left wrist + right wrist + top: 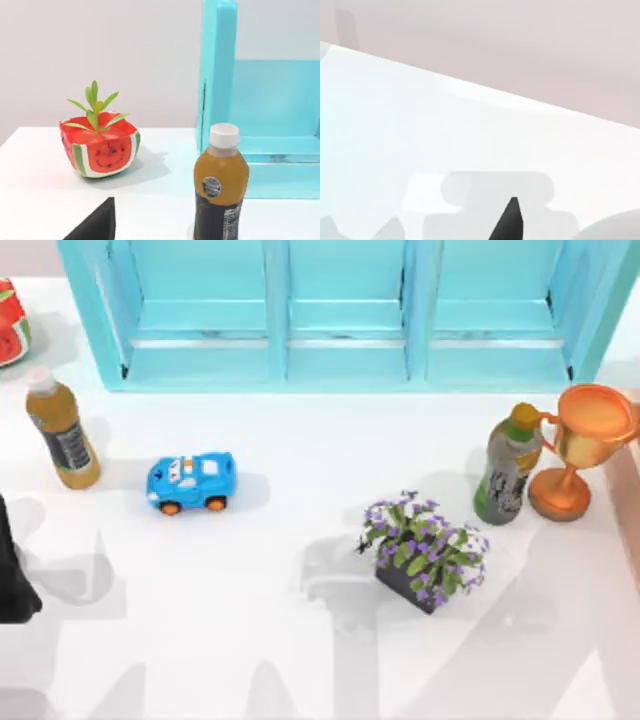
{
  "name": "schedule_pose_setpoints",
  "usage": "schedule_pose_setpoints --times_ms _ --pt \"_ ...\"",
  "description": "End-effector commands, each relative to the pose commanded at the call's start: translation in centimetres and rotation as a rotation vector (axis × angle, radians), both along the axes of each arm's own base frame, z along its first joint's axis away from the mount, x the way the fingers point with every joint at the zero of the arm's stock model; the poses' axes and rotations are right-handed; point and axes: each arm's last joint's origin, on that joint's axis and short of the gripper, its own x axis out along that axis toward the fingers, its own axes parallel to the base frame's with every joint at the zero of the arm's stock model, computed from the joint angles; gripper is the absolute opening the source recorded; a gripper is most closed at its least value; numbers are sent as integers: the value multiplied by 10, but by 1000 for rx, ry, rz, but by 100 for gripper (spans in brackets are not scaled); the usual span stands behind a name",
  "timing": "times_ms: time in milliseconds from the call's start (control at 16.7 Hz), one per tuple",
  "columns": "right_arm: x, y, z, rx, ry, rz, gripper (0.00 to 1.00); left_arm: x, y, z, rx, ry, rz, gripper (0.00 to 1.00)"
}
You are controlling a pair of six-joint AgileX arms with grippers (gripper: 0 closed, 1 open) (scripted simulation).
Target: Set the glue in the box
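End effector of the left AgileX arm sits at the left edge of the desk, low and apart from every object; whether it is wide or narrow cannot be told. The right end effector hovers over bare desk surface, its state equally unreadable.

The task appears to be at its opening step, with nothing gripped and nothing inside the teal box, which stands along the far edge with its three compartments facing the arms. Which object is the glue cannot be settled from these views. The nearest candidates are two upright bottles: an orange bottle with a white cap near the left arm, and a green bottle with a yellow cap on the right side, just beside a copper trophy.

The next move likely calls for picking out the right container, bringing the closer end effector over it, and closing around its body before lifting it toward a compartment.

Other things crowd the path. A blue toy car lies between the orange bottle and the middle of the desk. A planter of purple flowers stands in front of the green bottle. A watermelon-patterned pot holding a green sprig occupies the far left corner, beside the box's end wall.
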Motion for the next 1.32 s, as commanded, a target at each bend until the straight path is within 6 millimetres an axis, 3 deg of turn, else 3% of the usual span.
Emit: schedule_pose_setpoints --times_ms 180,360,540,780,1020,1320 --pt "-51 -38 10 -80 39 156 0 0 0 0 0 0 0 100" --pt "-109 -58 9 -106 68 322 0 0 0 0 0 0 0 100" --pt "-164 -58 0 -62 67 461 0 0 0 0 0 0 0 100" --pt "-221 -40 -14 65 36 557 0 0 0 0 0 0 0 100" --pt "-247 -23 -23 158 18 580 0 0 0 0 0 0 0 100" --pt "-246 -22 -24 165 22 584 0 0 0 0 0 0 0 100"
